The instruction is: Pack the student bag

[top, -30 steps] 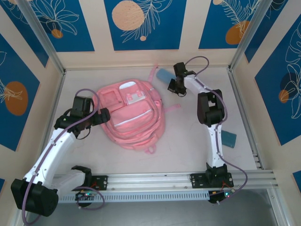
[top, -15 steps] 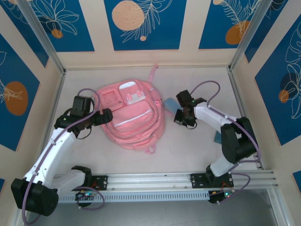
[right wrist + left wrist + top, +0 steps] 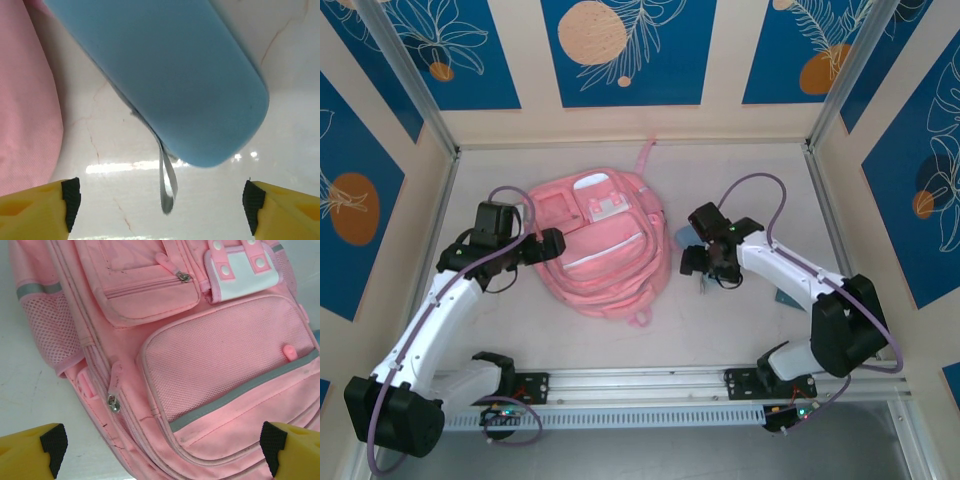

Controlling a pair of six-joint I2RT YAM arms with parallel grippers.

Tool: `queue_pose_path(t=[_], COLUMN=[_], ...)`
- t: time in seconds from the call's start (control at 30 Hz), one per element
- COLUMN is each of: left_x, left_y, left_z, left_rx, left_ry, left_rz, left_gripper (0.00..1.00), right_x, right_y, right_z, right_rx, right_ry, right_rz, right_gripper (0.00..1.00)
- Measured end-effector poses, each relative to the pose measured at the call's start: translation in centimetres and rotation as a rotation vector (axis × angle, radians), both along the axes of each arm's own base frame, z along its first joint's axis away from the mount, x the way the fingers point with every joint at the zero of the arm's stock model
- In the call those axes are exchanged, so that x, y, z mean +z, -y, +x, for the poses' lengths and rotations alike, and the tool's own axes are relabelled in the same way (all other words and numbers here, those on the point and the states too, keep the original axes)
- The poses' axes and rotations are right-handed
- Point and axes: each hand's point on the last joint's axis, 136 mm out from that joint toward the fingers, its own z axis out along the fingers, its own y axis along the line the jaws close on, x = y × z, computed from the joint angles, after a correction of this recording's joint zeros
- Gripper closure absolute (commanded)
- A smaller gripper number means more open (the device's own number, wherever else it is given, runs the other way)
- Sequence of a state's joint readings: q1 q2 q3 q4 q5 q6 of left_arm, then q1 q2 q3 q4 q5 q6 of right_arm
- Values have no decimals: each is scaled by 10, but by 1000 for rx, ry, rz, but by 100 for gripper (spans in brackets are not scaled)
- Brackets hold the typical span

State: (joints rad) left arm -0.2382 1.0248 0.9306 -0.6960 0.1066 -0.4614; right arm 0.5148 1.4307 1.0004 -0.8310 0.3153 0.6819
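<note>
The large soft pink fabric backpack (image 3: 605, 245) lies flat mid-desk (image 3: 720, 330), front pockets up. My left end effector (image 3: 162, 444) hangs over its 9 o'clock edge, fingers spread wide, gripping nothing. My right end effector (image 3: 162, 200) is spread too, at the bag's 3 o'clock side. A light-blue oblong pencil case (image 3: 165, 75) lies on the desk just ahead of my fingers, its grey loop (image 3: 167, 185) trailing between them.

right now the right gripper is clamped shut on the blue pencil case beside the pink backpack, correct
Not clamped shut: the right wrist view shows the right gripper open, fingertips spread wide, with the blue pencil case ungripped ahead of them. It does sit beside the pink backpack.
</note>
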Motion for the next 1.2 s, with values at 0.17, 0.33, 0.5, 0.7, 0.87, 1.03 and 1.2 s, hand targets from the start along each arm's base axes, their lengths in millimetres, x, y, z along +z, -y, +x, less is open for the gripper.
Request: queue_pose_path(t=[0.17, 0.33, 0.5, 0.7, 0.87, 1.03, 1.2], left_x=[0, 1, 1, -2, 2, 2, -4], left_y=[7, 15, 22, 34, 52, 81, 114], left_z=[-2, 0, 0, -1, -2, -6, -12], left_rx=[-27, -66, -96, -143, -219, -337, -482], left_ry=[-6, -8, -12, -25, -19, -13, -13], left_rz=[-12, -7, -8, -2, 12, 49, 132], left_gripper=[0, 0, 0, 0, 0, 2, 11], right_x=[-19, -39, -44, -49, -53, -51, -33], right_y=[8, 15, 7, 1, 5, 10, 16], right_z=[18, 28, 35, 38, 39, 41, 45], right_rx=[107, 194, 249, 277, 260, 224, 167], right_ry=[-39, -89, -88, -103, -116, -109, -45], right_rz=[-69, -109, -64, -29, -29, -28, -8], right_gripper=[0, 0, 5, 15, 30, 43, 52])
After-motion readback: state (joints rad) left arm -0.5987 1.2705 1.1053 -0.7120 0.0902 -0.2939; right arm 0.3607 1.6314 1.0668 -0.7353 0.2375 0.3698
